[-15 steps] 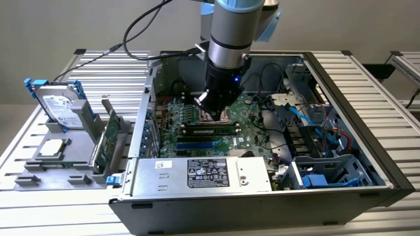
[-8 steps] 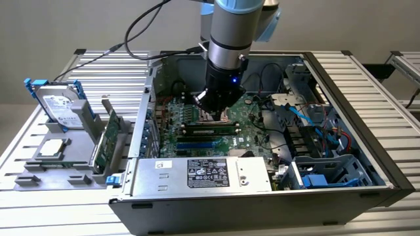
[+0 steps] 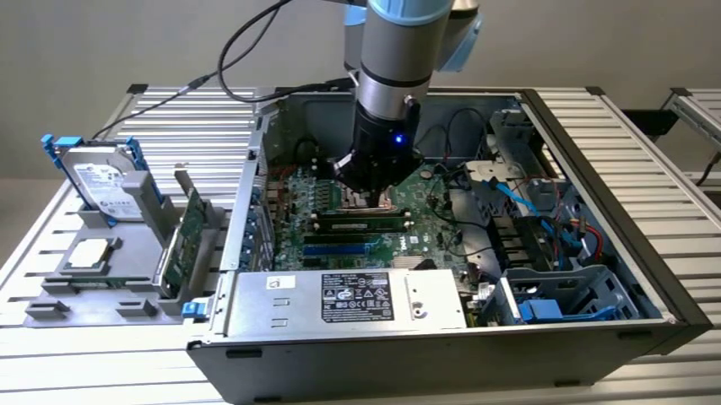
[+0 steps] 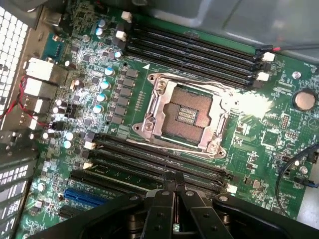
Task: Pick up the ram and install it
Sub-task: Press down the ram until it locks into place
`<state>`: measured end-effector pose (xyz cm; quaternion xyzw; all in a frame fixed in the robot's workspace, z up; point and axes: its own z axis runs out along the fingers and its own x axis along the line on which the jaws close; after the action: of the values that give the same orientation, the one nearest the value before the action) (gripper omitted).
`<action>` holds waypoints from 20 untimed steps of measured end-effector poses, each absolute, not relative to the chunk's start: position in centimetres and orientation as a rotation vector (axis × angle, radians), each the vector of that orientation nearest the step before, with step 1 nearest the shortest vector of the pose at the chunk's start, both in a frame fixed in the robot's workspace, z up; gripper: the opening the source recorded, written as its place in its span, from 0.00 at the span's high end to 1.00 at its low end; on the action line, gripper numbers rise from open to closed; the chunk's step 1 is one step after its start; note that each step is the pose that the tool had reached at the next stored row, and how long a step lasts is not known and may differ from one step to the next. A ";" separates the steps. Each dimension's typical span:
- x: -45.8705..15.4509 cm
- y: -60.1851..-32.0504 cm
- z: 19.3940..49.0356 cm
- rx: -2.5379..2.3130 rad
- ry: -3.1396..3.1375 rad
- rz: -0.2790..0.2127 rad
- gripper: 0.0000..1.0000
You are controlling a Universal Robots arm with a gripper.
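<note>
Ram, a long thin green circuit-board stick [image 3: 360, 225], sits in a motherboard slot inside the open black computer case [image 3: 631, 253], which rests on a slatted aluminium table [image 3: 631, 126] before a plain grey wall; its ends are hard to make out; the black gripper [image 4: 174, 183] hovers above the slots, fingers closed, empty.
</note>
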<state>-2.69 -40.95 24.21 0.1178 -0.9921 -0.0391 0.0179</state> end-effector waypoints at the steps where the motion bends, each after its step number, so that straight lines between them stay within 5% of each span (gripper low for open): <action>1: -2.7 -41.0 24.2 0.339 -3.086 -0.122 0.89; 20: -2.7 -42.0 24.1 0.051 -3.111 -0.127 0.89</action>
<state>-2.70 -42.01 24.15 0.0163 -0.9989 -0.0407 0.0138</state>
